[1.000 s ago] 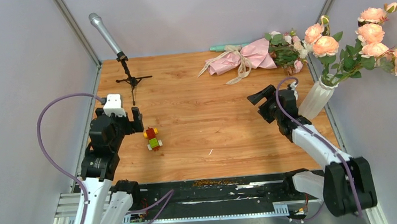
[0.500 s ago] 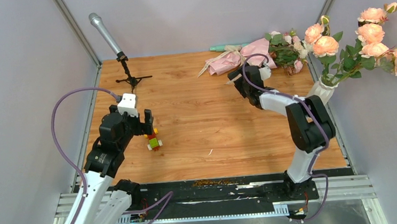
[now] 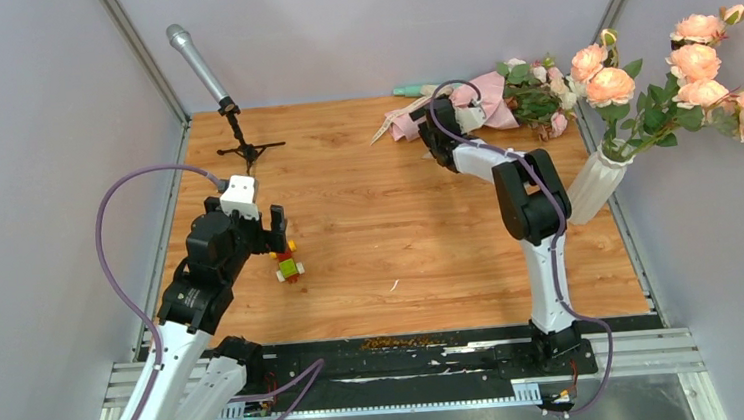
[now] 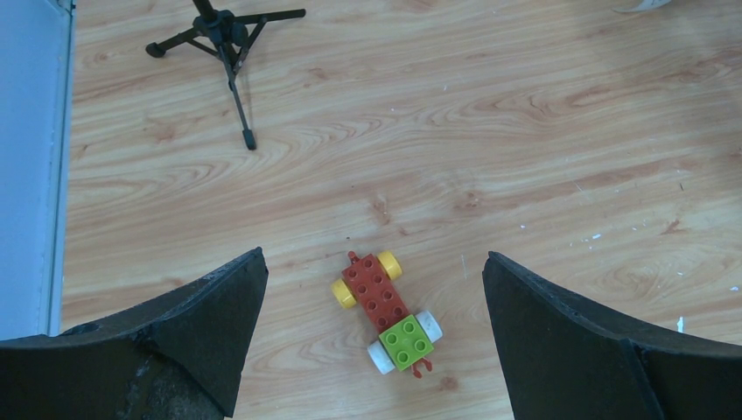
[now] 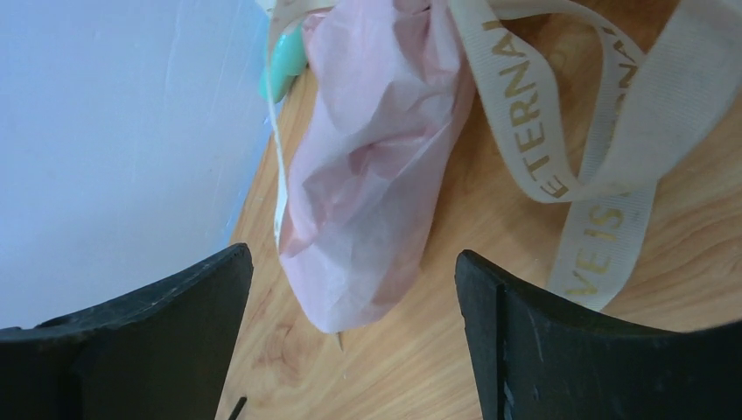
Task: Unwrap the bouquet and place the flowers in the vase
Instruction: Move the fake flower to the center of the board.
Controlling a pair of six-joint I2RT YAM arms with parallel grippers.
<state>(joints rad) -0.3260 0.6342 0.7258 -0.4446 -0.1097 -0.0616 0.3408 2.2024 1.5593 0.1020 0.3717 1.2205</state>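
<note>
The bouquet lies at the back of the table, wrapped in pink paper and tied with a cream ribbon. Its flowers point right, toward the vase. The vase is white and ribbed and holds large peach roses. My right gripper hangs open just over the paper's tapered stem end, which lies between the fingers without touching them. My left gripper is open above a toy brick car, gripping nothing.
A microphone on a small tripod stands at the back left. A mint-green cylinder lies against the back wall behind the bouquet. Grey walls close in the table on three sides. The peach roses overhang the right edge.
My right arm has swung from beside the vase to the bouquet's stem end at the back. My left gripper moved slightly right, over the toy car, then stopped.
</note>
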